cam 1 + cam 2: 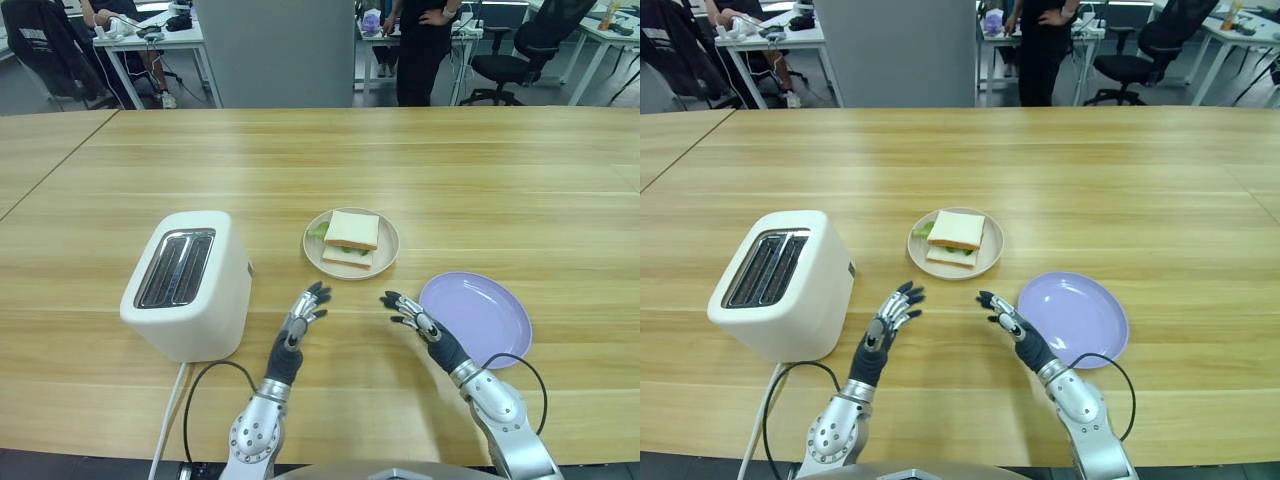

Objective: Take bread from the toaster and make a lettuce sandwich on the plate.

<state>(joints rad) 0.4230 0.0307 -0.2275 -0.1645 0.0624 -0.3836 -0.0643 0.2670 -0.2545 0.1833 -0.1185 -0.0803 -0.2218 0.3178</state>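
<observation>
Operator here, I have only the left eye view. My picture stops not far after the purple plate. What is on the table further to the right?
Observer: The right eye view reaches further that way. Past the purple plate there is just plain wood of the table.
Operator: Thank you. The toaster slots look empty to me. Is it the same from the other eye?
Observer: Yes. The right eye looks into the toaster from slightly further right, and from there both slots also look dark, with no bread edge standing up.
</observation>
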